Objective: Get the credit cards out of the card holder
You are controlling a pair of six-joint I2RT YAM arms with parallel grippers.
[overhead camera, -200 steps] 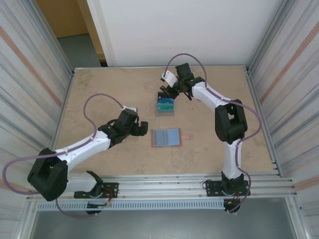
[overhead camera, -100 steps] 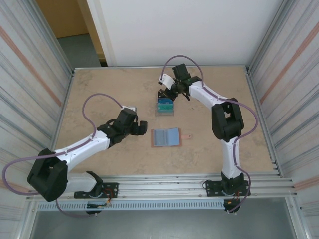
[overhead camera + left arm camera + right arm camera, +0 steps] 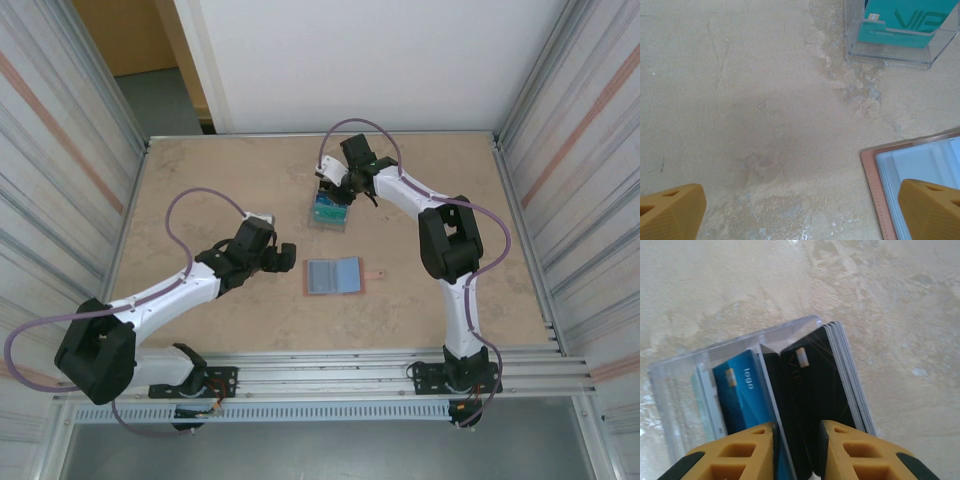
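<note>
The card holder lies spread open mid-table, blue-grey inside up, its short tab pointing right. Its salmon edge and pockets show at the lower right of the left wrist view. The credit cards stand in a clear plastic box further back: a teal card, a blue card and a black card. My right gripper hangs over that box, its jaws slightly apart with the black card standing between them. My left gripper stands wide open just left of the card holder, nothing between its fingers.
The clear box has dividers and sits on the bare beige tabletop. Corrugated metal walls close in both sides, and a rail runs along the near edge.
My right gripper has shifted slightly left and down onto the box, and its jaws have gone from shut to slightly apart around the black card. The left arm has not moved.
</note>
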